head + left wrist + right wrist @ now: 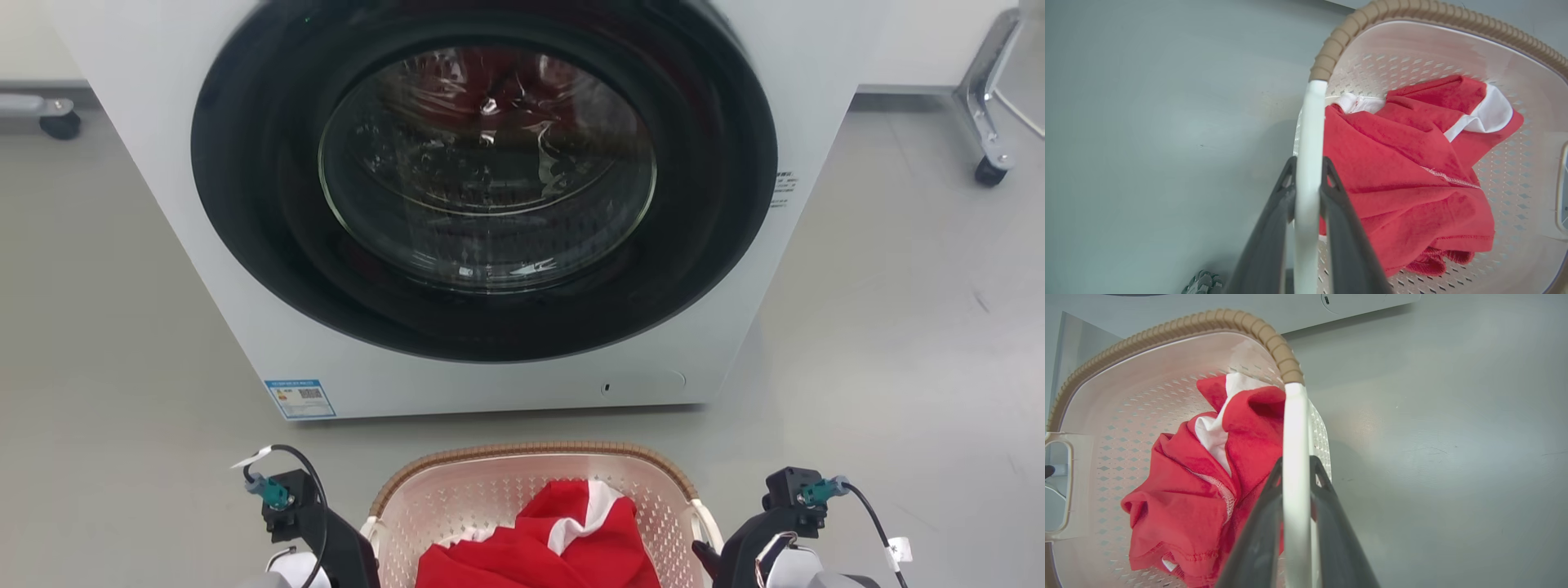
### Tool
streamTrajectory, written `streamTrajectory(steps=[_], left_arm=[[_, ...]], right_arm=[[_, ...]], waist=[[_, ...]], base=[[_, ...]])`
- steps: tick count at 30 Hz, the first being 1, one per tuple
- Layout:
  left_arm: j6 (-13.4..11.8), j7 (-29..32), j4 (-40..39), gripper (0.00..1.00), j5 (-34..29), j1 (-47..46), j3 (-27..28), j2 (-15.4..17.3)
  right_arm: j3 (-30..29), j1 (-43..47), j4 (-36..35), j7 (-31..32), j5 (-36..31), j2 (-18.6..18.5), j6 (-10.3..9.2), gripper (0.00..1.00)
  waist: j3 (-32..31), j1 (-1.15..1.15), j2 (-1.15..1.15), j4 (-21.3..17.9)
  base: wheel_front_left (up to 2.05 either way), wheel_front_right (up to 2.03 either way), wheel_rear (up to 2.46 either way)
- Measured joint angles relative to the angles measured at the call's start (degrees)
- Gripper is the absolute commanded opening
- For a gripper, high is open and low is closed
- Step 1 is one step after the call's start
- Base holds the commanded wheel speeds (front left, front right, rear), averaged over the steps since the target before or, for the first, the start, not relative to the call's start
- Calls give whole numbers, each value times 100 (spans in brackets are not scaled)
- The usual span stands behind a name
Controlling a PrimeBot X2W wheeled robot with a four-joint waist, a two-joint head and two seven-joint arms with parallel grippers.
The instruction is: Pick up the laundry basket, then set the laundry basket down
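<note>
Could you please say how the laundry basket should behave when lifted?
The laundry basket probably stays rigid: moulded perforated plastic. Likely light, holding a red garment. Gripped on opposite handles by the left hand and right hand, it should lift level.

White washing machine (482,204) stands on grey floor (898,327).

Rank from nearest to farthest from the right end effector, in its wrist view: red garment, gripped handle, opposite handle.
1. Gripped handle: clamped in the right end effector.
2. Red garment: beside it, inside the laundry basket.
3. Opposite handle: far wall.
</note>
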State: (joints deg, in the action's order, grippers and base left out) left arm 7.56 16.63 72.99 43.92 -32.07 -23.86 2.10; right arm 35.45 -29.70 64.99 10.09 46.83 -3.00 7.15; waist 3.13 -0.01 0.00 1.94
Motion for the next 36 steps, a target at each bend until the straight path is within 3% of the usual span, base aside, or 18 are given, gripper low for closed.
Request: streamTrajectory(steps=[36], left_arm=[[0, 144, 31, 0, 246, 344, -32, 43]], right_arm=[[300, 248, -18, 243, 711, 16, 0, 0]], waist=[[-466, 1, 1, -119]], base=[[0, 0, 0]])
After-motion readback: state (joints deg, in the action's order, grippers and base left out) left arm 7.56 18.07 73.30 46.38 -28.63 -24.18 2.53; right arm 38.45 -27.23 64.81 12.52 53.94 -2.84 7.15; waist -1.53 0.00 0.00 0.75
